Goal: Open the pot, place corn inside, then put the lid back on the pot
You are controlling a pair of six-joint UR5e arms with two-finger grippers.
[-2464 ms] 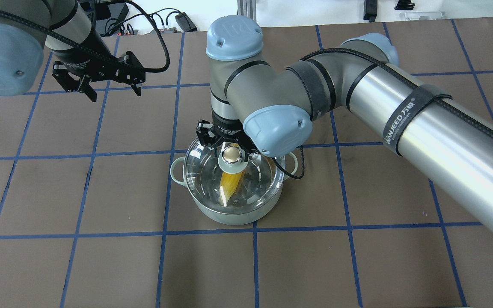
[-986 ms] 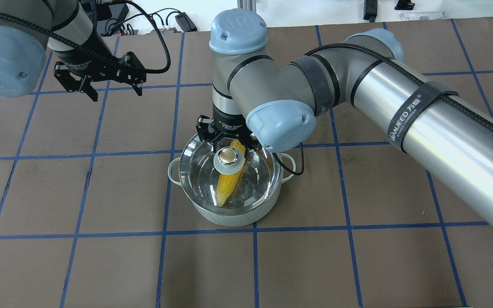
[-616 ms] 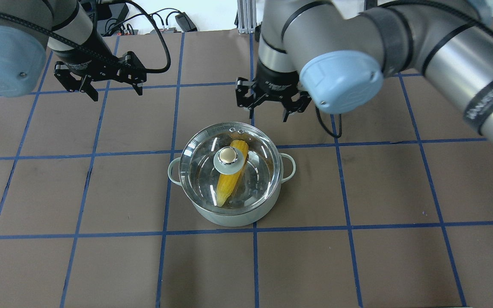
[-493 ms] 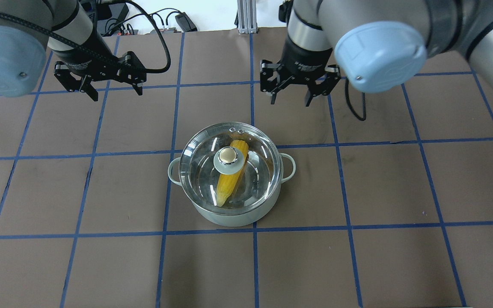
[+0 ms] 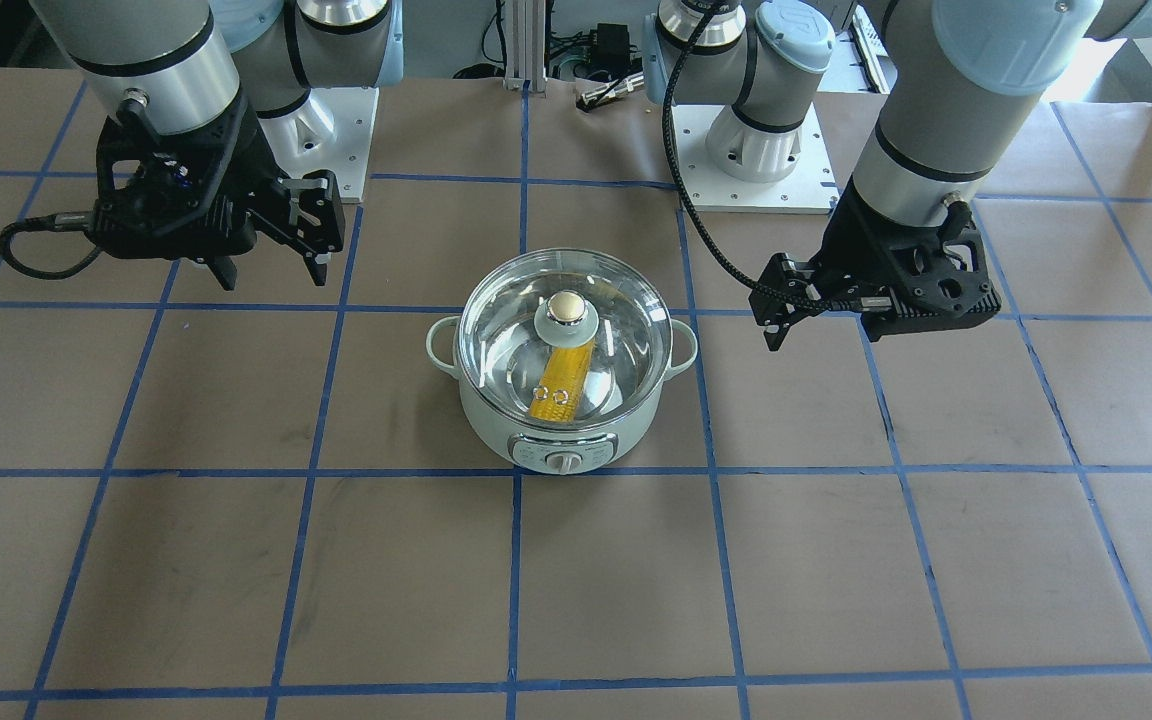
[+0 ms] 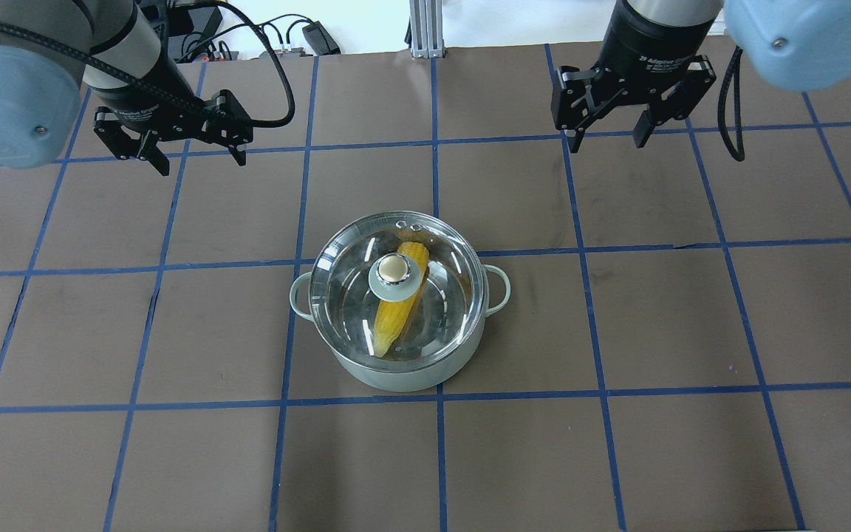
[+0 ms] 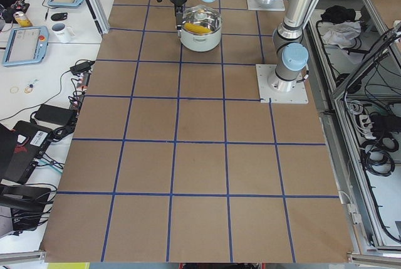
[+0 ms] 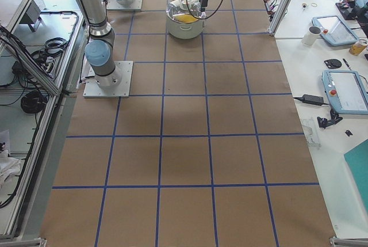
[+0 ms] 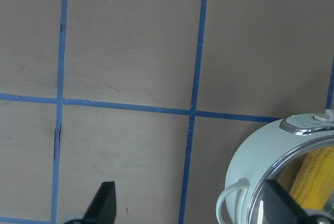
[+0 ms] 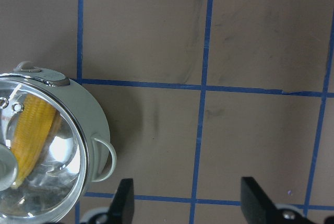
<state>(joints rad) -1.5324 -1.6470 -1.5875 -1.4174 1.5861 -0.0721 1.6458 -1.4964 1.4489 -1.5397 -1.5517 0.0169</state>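
Right gripper (image 6: 609, 140): jaws spread wide, holding nothing, over bare table (image 6: 691, 310) at 1 o'clock from the pot (image 6: 396, 375) in the overhead view. Left gripper (image 6: 200, 161): also spread wide and empty, at 10 o'clock from the pot. Both are well apart from it.

Front-facing view shows the left gripper with both fingers in sight, apart from each other. Its spread reads also from the overhead and wrist views.

Wrist cams show only the jaw ends at the 6 o'clock edge. The pot is cut off by the frame, at the 4 o'clock corner on the left wrist and the 8 o'clock edge on the right wrist.

Side views: pot tiny at the far end, grippers overlap it, no detail.

Lid (image 6: 351, 295) is seated on the pot rim. Corn (image 6: 394, 316) lies inside under the glass, tip toward 7 o'clock overhead, with the thick end partly under the knob (image 6: 394, 268). Vent holes (image 6: 405, 224) are at the lid's 12 o'clock.

Dial (image 5: 565, 461) shows clearly only in the front-facing view.

White print on the gripper bodies and the dial markings is too small to read.
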